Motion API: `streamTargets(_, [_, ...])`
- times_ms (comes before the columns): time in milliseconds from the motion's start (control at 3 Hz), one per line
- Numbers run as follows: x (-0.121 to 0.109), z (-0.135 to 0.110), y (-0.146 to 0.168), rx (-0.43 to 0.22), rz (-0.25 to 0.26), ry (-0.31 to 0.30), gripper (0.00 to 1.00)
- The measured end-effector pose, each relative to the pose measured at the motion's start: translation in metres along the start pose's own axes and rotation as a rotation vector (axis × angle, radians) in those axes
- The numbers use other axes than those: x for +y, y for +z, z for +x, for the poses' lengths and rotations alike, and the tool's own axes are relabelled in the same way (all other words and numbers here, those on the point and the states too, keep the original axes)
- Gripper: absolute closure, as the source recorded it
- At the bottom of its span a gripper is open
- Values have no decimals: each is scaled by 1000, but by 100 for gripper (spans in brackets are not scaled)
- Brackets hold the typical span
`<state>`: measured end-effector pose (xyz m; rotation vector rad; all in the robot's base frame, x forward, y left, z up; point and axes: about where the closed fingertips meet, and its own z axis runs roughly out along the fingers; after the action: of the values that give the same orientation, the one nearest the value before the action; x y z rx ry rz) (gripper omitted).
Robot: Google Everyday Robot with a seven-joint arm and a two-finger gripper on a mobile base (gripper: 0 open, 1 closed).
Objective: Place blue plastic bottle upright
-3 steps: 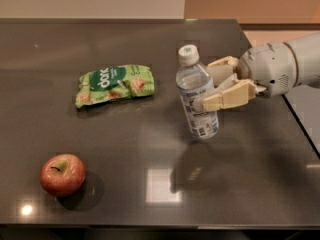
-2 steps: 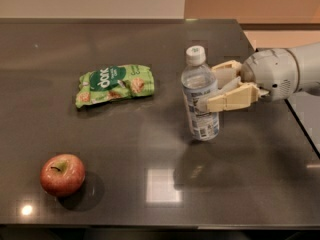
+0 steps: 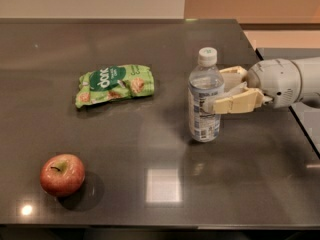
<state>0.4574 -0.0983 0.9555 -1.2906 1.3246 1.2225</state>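
Note:
The blue plastic bottle (image 3: 202, 118) is clear with a white cap and a white-and-blue label. It stands upright right of the table's middle, its base on the dark tabletop (image 3: 150, 149). My gripper (image 3: 215, 90) reaches in from the right and is shut on the bottle at mid-height. One tan finger (image 3: 235, 102) lies across the bottle's front and the other sits behind it.
A green snack bag (image 3: 114, 84) lies flat to the left of the bottle. A red apple (image 3: 62, 174) sits near the front left. The table's right edge (image 3: 295, 119) runs just under my arm (image 3: 285, 81).
The bottle has moved slightly right and gone from tilted to upright, its base now on the table. My gripper has moved with it and still holds it.

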Motion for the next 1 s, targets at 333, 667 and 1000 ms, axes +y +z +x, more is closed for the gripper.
streamTargets(333, [-2, 5, -4, -51, 2, -12, 100])
streamTargets(667, [-4, 9, -7, -81, 6, -18, 100])
streamTargets(1000, [-8, 16, -10, -99, 6, -21, 82])
